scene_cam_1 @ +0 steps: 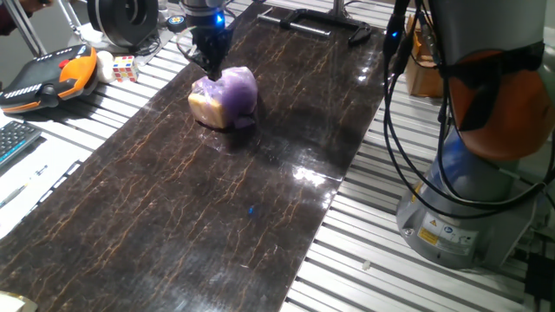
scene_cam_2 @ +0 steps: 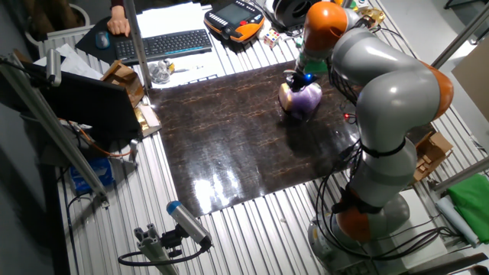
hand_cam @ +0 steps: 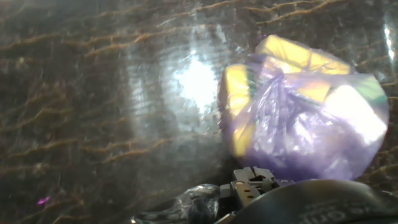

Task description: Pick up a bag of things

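The bag of things point(scene_cam_1: 227, 95) is a lumpy purple translucent plastic bag with a tan block at its left side. It rests on the dark marbled table top point(scene_cam_1: 217, 199) near the far end. It also shows in the other fixed view point(scene_cam_2: 301, 98) and at the right of the hand view point(hand_cam: 305, 112), where yellow blocks show through the plastic. My gripper point(scene_cam_1: 211, 66) hangs just above the bag's upper left edge, its fingers drawn to a narrow point that touches or nearly touches the plastic. I cannot tell whether any plastic is pinched.
A small multicoloured cube point(scene_cam_1: 125, 68) and an orange-black pendant point(scene_cam_1: 52, 76) lie left of the table top. A keyboard point(scene_cam_2: 162, 46) sits nearer the camera. Black clamps point(scene_cam_1: 316, 22) lie at the far end. My arm's base point(scene_cam_1: 473, 199) stands at the right.
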Robot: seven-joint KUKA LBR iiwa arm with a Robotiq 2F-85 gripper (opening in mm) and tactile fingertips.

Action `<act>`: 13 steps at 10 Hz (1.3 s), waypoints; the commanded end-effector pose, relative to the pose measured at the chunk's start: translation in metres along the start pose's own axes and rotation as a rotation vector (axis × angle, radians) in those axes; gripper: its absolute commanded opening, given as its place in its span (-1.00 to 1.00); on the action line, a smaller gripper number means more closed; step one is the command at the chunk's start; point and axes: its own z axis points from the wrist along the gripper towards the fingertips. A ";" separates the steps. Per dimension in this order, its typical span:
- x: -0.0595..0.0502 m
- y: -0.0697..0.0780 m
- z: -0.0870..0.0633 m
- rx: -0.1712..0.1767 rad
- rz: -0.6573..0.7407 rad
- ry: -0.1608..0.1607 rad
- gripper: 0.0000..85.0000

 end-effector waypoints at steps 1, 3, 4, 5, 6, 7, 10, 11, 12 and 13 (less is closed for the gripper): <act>-0.002 -0.003 0.000 0.006 0.007 0.002 -0.98; -0.011 -0.004 0.009 0.000 0.005 0.003 -0.98; -0.014 -0.010 0.012 0.007 -0.006 0.000 -0.98; -0.014 -0.013 0.013 -0.002 -0.007 0.006 -0.98; -0.015 -0.013 0.012 0.001 -0.002 0.010 -0.98; -0.017 -0.013 0.013 0.000 -0.001 0.011 -0.98; -0.017 -0.013 0.013 -0.002 0.004 0.017 -0.98; -0.017 -0.013 0.013 -0.001 0.012 0.020 -0.98; -0.017 -0.013 0.013 0.011 0.017 0.018 -0.98; -0.017 -0.013 0.013 0.026 0.012 0.017 -0.98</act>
